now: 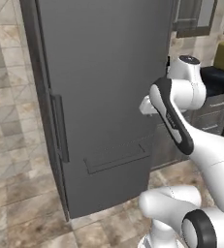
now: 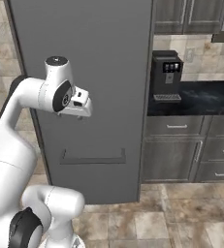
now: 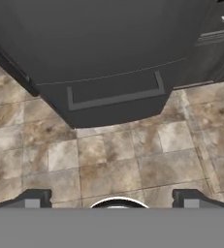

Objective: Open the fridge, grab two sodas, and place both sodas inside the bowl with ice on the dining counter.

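The hand (image 3: 111,201) hangs in front of the fridge (image 1: 104,97), fingertips (image 3: 33,199) spread wide and empty, pointing down at the floor tiles (image 3: 118,155). The fridge door looks shut. Its bar handle (image 1: 60,128) sits on the left edge, well apart from the hand. To open it well, I'd swing the hand left, level with the bar, and straddle it before closing.

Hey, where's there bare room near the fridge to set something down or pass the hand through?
The black marble wall counter is bare right of the black coffee machine. The beige tiled floor lies open below the tall dark grey fridge. The open gripper holds nothing. It is crowded where the machine abuts the fridge.
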